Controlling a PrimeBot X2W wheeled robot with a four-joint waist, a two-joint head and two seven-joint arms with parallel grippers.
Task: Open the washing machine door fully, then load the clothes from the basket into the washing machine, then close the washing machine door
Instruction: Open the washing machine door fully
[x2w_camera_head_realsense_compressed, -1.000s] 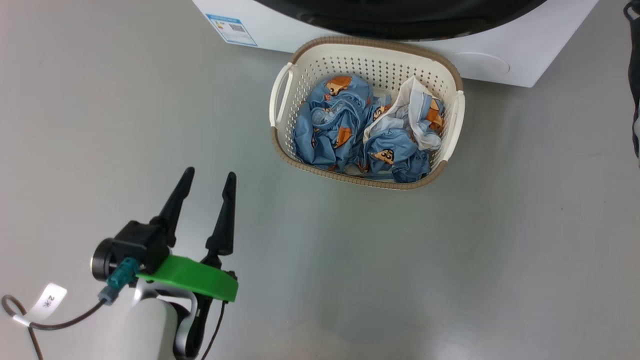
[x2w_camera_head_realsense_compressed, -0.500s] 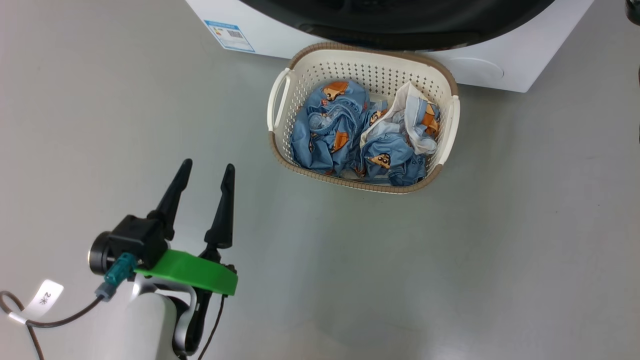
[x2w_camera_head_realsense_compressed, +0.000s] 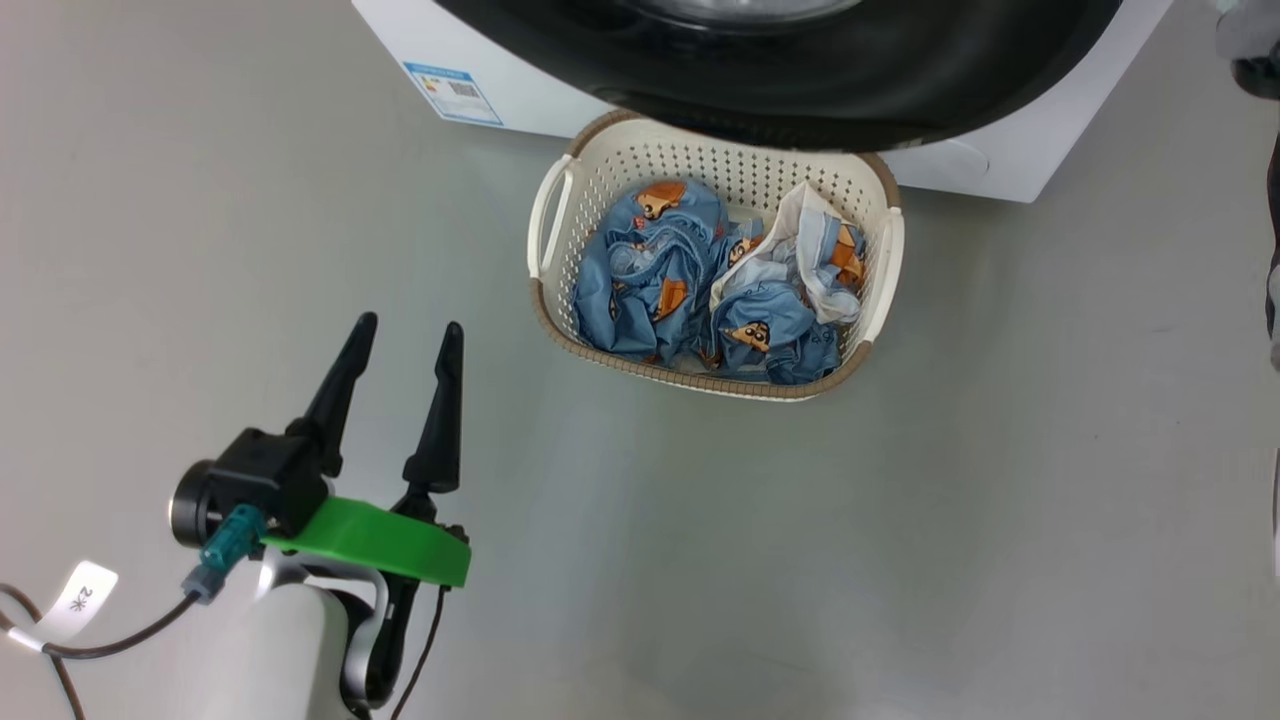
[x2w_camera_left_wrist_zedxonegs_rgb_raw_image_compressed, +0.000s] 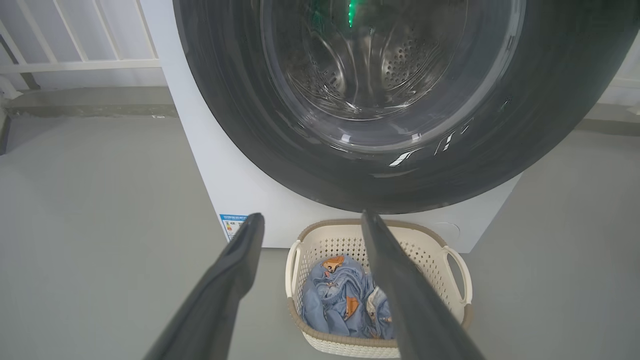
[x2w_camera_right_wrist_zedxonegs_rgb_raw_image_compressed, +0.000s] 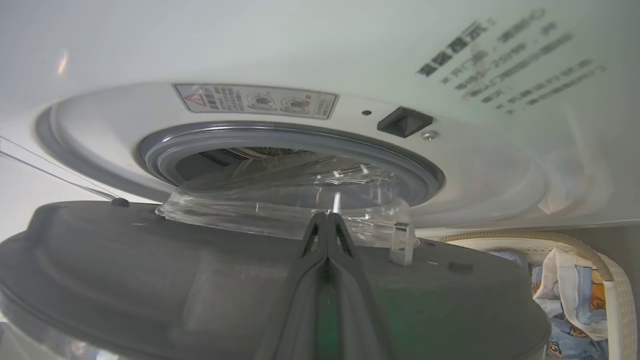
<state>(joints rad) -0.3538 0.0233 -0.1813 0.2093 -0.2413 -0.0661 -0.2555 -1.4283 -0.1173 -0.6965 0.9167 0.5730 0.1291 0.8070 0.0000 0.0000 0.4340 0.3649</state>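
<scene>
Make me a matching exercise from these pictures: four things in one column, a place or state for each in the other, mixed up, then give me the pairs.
Things
1. door
2. clothes
3. left tool
4. right tool

Places or states
A. shut
B. lying in the basket
C. open, over the floor
D. swung partway out, overhanging the basket's far rim

Pairs: 1-D, 2-B, 3-C, 4-A

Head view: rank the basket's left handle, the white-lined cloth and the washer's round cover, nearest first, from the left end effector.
1. Cream-white plastic basket handle, left side.
2. White-lined blue cloth, basket's right half.
3. Round white washer cover, far right.
</scene>
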